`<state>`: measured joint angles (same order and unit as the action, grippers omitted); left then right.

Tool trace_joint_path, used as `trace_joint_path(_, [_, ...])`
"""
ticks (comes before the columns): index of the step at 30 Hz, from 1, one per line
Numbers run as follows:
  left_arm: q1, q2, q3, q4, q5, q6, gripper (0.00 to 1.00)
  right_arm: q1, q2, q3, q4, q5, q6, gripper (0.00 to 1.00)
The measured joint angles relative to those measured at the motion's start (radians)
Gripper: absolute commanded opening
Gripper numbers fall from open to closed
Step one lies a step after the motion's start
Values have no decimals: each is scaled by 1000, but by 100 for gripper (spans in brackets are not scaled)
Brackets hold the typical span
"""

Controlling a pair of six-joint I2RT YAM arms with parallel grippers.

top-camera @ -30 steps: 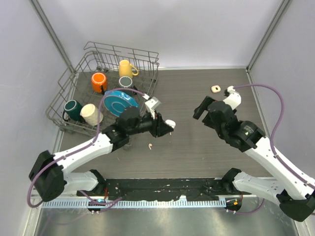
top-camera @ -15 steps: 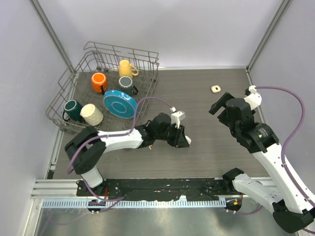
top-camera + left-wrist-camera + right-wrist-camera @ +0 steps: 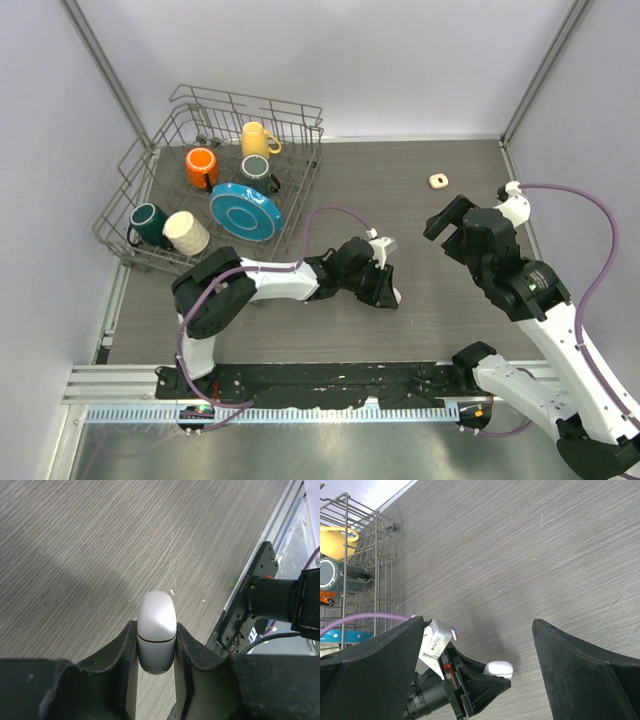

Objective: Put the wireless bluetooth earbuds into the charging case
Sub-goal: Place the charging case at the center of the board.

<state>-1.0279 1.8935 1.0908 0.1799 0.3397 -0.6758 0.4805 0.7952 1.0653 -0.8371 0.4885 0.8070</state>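
Presently your left gripper (image 3: 156,645) is clamped on the charging case (image 3: 157,612), a closed white pebble held by its flanks at mid-table. I judge it light, rigid, glossy and slip-prone, so grip it across the flat sides, clear of the lid seam. Your right gripper (image 3: 477,630) hangs nearby, spread wide and empty. No earbuds are discernible.

Walls (image 3: 400,60): pale lilac panels, metal corner posts (image 3: 113,85).
Bench (image 3: 400,180): dark grey wood-grain top.
Near edge: metal rail (image 3: 330,450).
Light: even, soft shadows.

No writing, label, brand mark or number is legible on anything in view
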Motion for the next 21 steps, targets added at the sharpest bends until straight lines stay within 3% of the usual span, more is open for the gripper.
trace_joint_path(9, [0, 56, 25, -60, 2, -2, 13, 0, -29, -2, -1, 52, -19, 95])
trace_joint_path(12, [0, 88, 60, -99, 9, -2, 20, 0, -42, -2, -2, 72, -19, 95])
trace_joint_path(21, [0, 103, 136, -234, -12, 26, 27, 0, -83, -2, -10, 132, -18, 95])
